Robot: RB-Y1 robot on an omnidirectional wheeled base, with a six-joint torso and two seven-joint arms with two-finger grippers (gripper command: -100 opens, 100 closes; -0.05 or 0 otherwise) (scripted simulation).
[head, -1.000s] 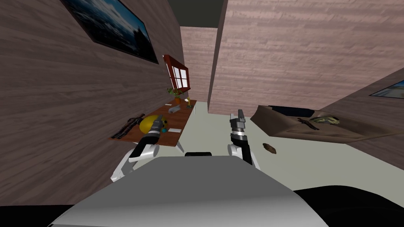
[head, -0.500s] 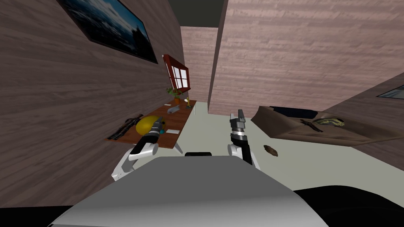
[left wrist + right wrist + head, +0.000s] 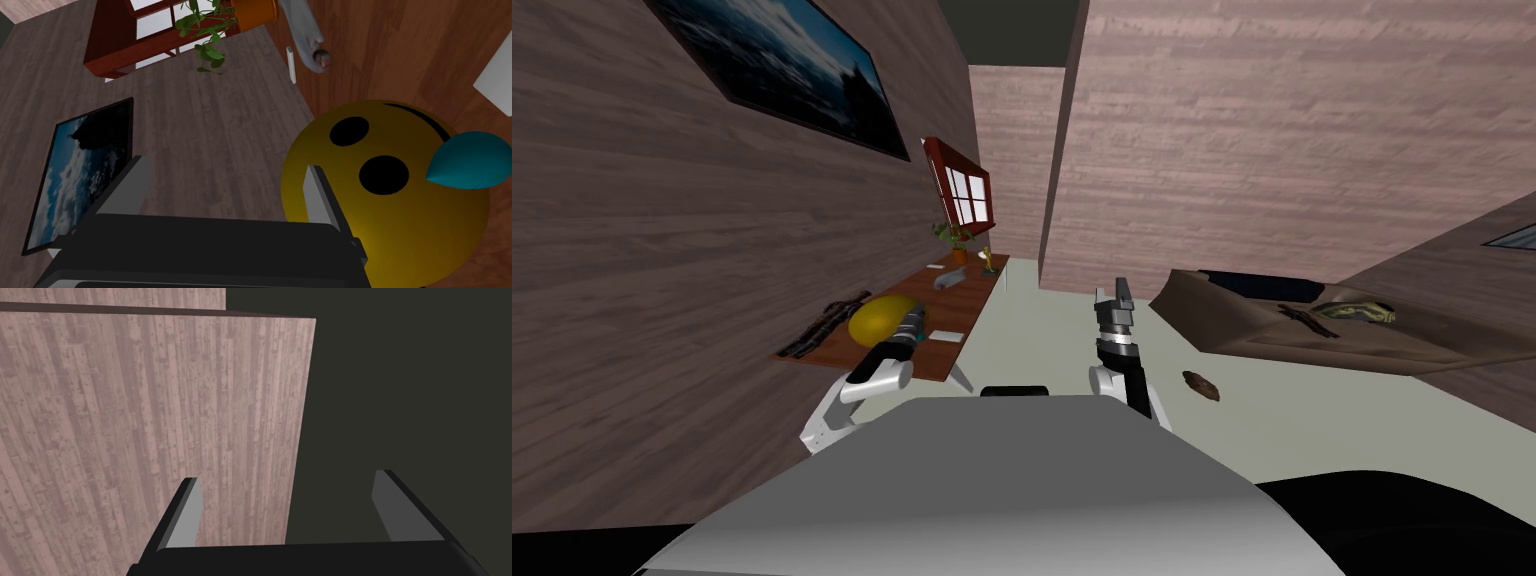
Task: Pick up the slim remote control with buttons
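Remote control: slim white bar (image 3: 290, 65) lying on the brown table (image 3: 400, 55), just beside a grey object (image 3: 306, 30), near the potted plant (image 3: 212, 30); buttons too small to tell.
Left gripper (image 3: 225, 195): released, holding nothing, over the table, one finger against the yellow smiley ball (image 3: 410, 235), well short of the remote.
Right gripper (image 3: 285, 503): released, raised off the table's side.

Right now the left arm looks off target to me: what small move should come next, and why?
Probably ease the left gripper forward past the ball: it is open and empty at the ball, while the slim white bar, likely the remote, lies farther along the desk by a grey thing.
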